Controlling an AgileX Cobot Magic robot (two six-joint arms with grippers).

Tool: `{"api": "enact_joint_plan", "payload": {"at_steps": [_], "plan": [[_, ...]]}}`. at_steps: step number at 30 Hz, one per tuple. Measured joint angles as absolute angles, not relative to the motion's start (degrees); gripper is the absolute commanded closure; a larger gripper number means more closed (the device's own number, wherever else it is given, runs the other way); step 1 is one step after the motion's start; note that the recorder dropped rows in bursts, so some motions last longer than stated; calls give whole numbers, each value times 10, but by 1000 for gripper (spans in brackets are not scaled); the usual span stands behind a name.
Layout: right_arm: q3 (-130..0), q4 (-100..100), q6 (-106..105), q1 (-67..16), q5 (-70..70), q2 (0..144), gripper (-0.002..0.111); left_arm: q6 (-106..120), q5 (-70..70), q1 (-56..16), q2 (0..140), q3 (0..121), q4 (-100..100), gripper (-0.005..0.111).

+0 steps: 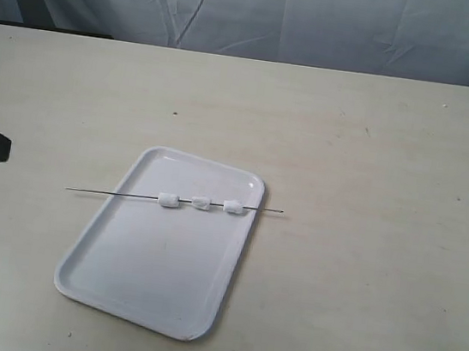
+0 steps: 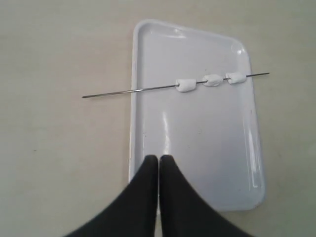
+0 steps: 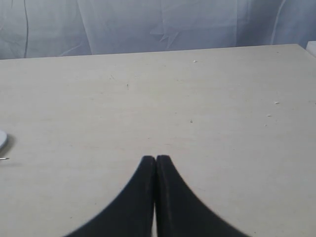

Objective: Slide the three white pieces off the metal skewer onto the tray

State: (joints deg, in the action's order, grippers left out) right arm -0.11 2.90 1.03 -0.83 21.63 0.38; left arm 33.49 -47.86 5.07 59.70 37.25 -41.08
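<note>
I see one pale worktop (image 1: pixel 375 159) with a grey cloth (image 1: pixel 324 19) hung behind it. On it lies one white tray (image 1: pixel 146 259), at about 7 o'clock from the middle of the exterior view.

My two sets of fingers are both clenched tip to tip with nothing between them. The left fingers (image 2: pixel 158 163) hang over bare worktop to the left of the tray. The right fingers (image 3: pixel 156 163) are over bare worktop, well apart from the tray.

One skewer (image 1: pixel 120 193) lies across the tray from 9 to 3 o'clock, past both long rims and further out at 9.

Three pieces (image 1: pixel 201 202) are threaded on it in a row over the tray, towards its 3 o'clock end.
</note>
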Motion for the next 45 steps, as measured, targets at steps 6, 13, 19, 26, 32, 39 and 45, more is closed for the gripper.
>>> {"api": "enact_joint_plan", "payload": {"at_steps": [6, 13, 19, 26, 32, 39, 45], "plan": [[-1, 5, 10, -8, 216, 4, 109, 456, -471, 51, 720, 370, -506, 69], [-1, 26, 10, -8, -13, 4, 109, 612, -474, 9, 817, 370, -578, 68], [-1, 75, 63, -8, -276, 3, 109, 718, -425, -38, 851, 370, -646, 68], [-52, 8, 75, -8, -400, 6, 109, 774, -318, -87, 852, 376, -622, 68], [-218, -64, -34, -8, -265, 79, 109, 818, -274, -138, 859, 389, -556, 68], [-534, -72, -66, -8, 167, 337, 35, 824, -238, -183, 932, 429, -404, 68], [-678, -61, -67, -8, 461, 548, 60, 693, -286, -184, 990, 529, -239, 68]]}}
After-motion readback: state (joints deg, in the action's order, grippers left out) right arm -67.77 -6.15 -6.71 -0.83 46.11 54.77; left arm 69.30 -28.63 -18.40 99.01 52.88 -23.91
